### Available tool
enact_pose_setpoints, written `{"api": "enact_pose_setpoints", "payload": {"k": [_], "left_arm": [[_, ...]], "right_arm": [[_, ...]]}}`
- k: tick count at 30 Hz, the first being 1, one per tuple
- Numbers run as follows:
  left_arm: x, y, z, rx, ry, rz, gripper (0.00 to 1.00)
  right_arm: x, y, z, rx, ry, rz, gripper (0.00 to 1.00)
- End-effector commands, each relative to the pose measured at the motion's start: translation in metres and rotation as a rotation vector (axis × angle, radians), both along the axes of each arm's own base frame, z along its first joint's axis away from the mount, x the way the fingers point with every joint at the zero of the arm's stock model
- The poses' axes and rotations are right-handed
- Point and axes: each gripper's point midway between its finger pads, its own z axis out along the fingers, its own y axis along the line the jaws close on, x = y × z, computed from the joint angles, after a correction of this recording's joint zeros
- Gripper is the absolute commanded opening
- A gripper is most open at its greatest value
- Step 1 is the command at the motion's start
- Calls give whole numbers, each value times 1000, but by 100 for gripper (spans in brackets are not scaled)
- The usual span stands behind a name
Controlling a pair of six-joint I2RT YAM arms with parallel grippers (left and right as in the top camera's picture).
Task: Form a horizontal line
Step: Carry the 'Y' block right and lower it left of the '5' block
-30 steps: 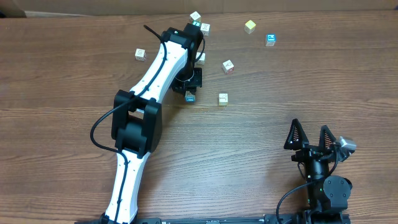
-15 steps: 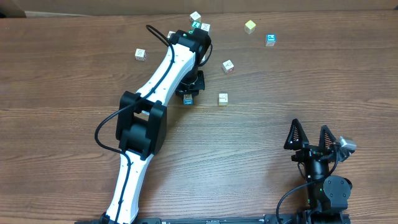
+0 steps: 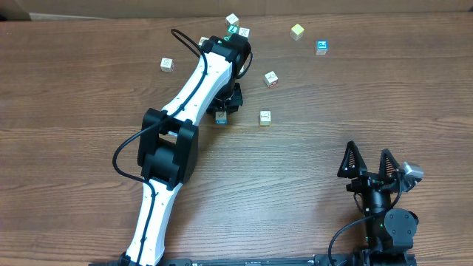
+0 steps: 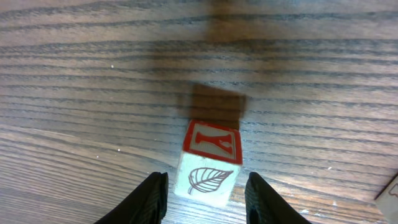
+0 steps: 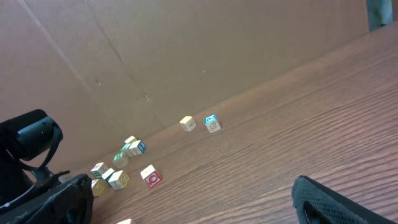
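Brown wood-grain table [image 3: 310,185] fills the space, with a plain cardboard wall [image 5: 186,50] standing along its far edge. Toward that far side the left gripper [image 4: 207,182] hangs low over the boards, its two dark fingers [image 4: 154,198] spread apart with one cube [image 4: 208,163] sitting on the wood between them. A thin sliver of table shows on either side of it, so they straddle it without clamping it. That cube is pale wood, with a red-bordered top bearing a red letter Y and a leaf drawn in dark outline on the side facing the camera.

From above, several of the other cubes [image 3: 271,79] lie close together by that arm near the far edge, the rest scattered. The right gripper [image 3: 367,152] rests at the near right corner, fingers wide apart, holding nothing.
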Motion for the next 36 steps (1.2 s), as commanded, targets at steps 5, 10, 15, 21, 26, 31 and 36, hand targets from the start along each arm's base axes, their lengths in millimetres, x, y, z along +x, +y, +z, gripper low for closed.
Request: {"api": "enact_pose_setpoints", "payload": {"k": [5, 10, 15, 21, 26, 31, 36], "left_arm": [[-9, -5, -6, 19, 14, -14, 37], [-11, -4, -8, 22, 22, -14, 33], [-14, -3, -7, 28, 31, -17, 31], [-3, 1, -7, 59, -20, -20, 36], [-1, 1, -7, 59, -28, -20, 31], [-3, 1, -7, 60, -18, -34, 27], [-7, -1, -7, 53, 2, -45, 27]], "right_arm": [[0, -2, -3, -7, 0, -12, 100], [0, -2, -3, -7, 0, -12, 100], [0, -2, -3, -7, 0, -12, 100], [0, -2, -3, -7, 0, -12, 100], [0, -3, -3, -7, 0, -12, 100], [0, -3, -3, -7, 0, -12, 100], [0, -2, -3, -7, 0, -12, 100]]}}
